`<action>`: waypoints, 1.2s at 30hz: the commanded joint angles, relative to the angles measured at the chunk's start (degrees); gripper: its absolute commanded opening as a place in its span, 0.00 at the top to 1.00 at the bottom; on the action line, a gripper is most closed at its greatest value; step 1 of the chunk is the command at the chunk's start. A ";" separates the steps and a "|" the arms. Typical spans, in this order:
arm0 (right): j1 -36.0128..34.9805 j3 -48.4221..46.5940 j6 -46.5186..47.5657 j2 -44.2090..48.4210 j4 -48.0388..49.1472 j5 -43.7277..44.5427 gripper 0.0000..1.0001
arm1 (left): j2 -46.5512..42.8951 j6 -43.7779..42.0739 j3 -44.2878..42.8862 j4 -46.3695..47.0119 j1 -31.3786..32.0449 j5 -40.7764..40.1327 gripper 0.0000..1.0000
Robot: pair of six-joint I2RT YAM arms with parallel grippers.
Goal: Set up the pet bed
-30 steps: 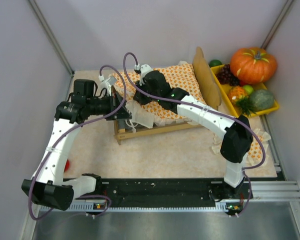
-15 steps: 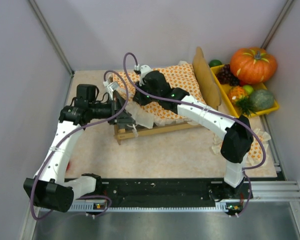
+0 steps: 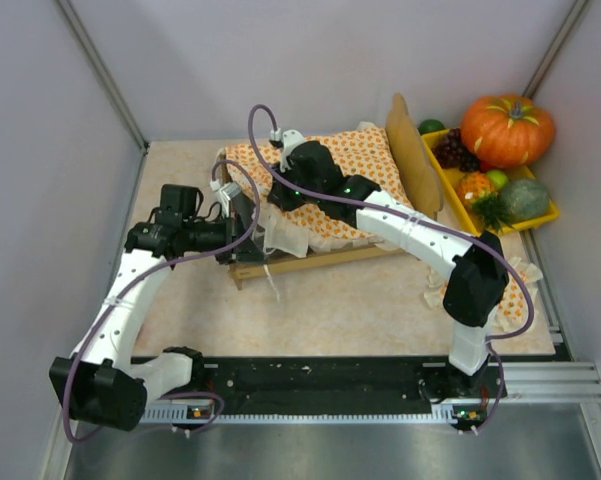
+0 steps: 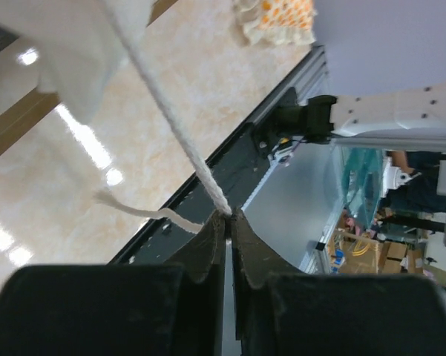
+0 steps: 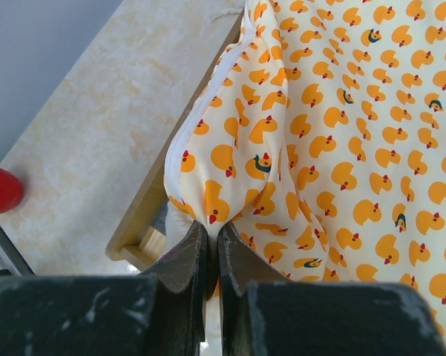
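While the pet bed (image 3: 320,260) is sitting mid-desk (image 3: 360,305), the right end effector (image 5: 211,231) is pinching, fully closed, the duck-print bedspread (image 5: 341,133) covering it; the left end effector (image 4: 228,216) is clamping tight on a white cord (image 4: 179,132) by the bed's foot.

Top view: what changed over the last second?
The left pincer, shut on the cover's white cord, drew back toward the near table edge, pulling the cord with it. The right pincer stayed clamped on the duck-print cover. The bed did not move.
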State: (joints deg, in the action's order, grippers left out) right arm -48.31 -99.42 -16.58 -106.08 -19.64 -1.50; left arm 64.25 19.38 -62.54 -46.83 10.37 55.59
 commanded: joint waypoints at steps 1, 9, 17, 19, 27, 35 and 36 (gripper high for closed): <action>1.38 -0.60 0.93 1.14 3.20 4.49 1.00 | 0.52 -4.78 1.54 -6.09 0.79 -8.72 0.79; 1.38 -0.08 0.76 1.75 3.20 4.84 1.00 | -0.96 -4.26 2.69 -0.46 0.88 -28.33 0.30; 1.47 0.54 0.32 2.28 3.29 4.13 1.00 | 0.87 2.41 7.52 16.31 0.88 -38.89 0.28; 1.38 0.36 0.32 2.46 3.29 4.22 1.00 | 3.58 3.47 7.18 20.44 0.88 -39.15 0.32; 1.38 0.28 0.49 2.64 3.38 3.69 1.00 | 10.36 0.75 7.70 30.91 0.88 -38.19 0.38; 1.38 0.10 0.49 2.55 3.47 3.69 1.00 | 14.33 2.50 11.30 33.64 3.15 -40.82 0.44; 1.47 0.01 0.49 2.55 3.55 3.78 1.00 | 14.06 2.86 11.91 33.82 3.86 -42.05 0.44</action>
State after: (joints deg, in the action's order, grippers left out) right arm -47.33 -98.87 -16.53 -106.08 -19.27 1.83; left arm 79.00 21.15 -52.71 -17.43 11.81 16.47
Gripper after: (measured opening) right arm 0.030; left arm 0.562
